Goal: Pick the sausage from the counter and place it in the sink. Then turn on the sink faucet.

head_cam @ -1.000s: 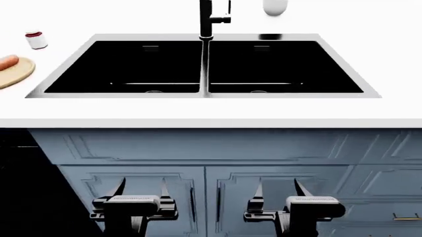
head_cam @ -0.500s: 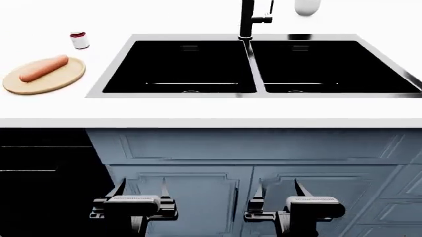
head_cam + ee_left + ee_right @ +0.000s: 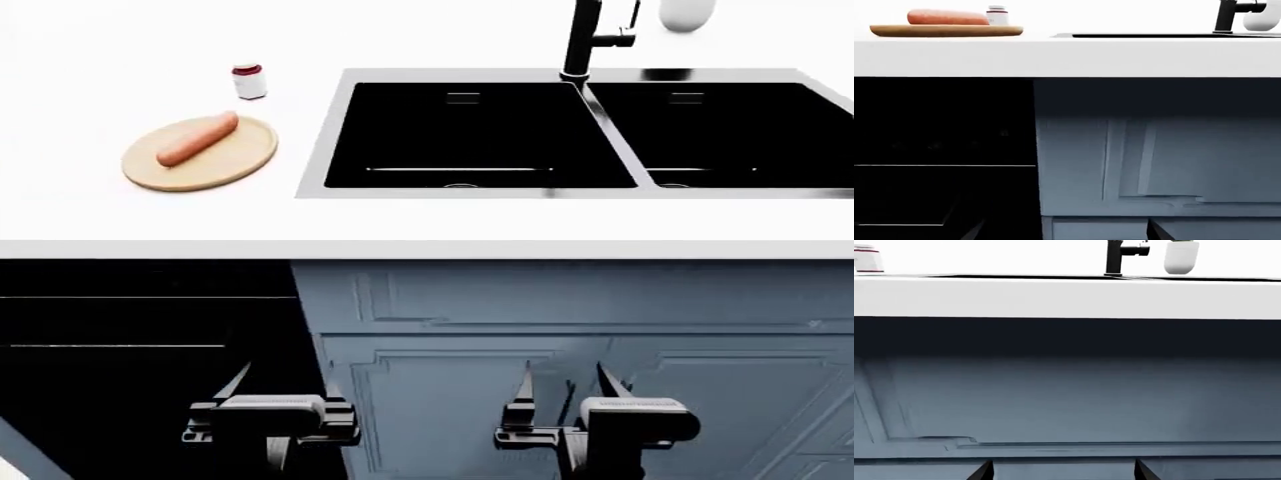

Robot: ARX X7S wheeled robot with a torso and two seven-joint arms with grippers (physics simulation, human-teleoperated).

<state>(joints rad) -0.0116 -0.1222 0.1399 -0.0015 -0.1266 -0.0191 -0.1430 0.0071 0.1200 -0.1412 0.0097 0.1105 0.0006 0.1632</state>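
The orange-pink sausage (image 3: 198, 139) lies on a round wooden board (image 3: 230, 166) on the white counter (image 3: 400, 225), left of the black double-basin sink (image 3: 311, 172). The black faucet (image 3: 582, 40) stands behind the sink's divider. My left gripper (image 3: 288, 375) and right gripper (image 3: 565, 375) are both open and empty, low in front of the cabinets and well below the counter edge. In the left wrist view the sausage (image 3: 947, 17) shows on the board (image 3: 947, 31), with the faucet (image 3: 1225, 15) beyond. The right wrist view shows the faucet (image 3: 1115, 257).
A small red-capped jar (image 3: 248, 81) stands behind the board. A white plant pot (image 3: 687, 12) stands beside the faucet. Blue-grey panelled cabinets (image 3: 534, 310) lie under the counter, with a dark opening (image 3: 134, 330) at the left.
The head view has shifted left, so the sink slid right in the picture and the board with the sausage came fully into view. Both grippers stay open in the same pose.
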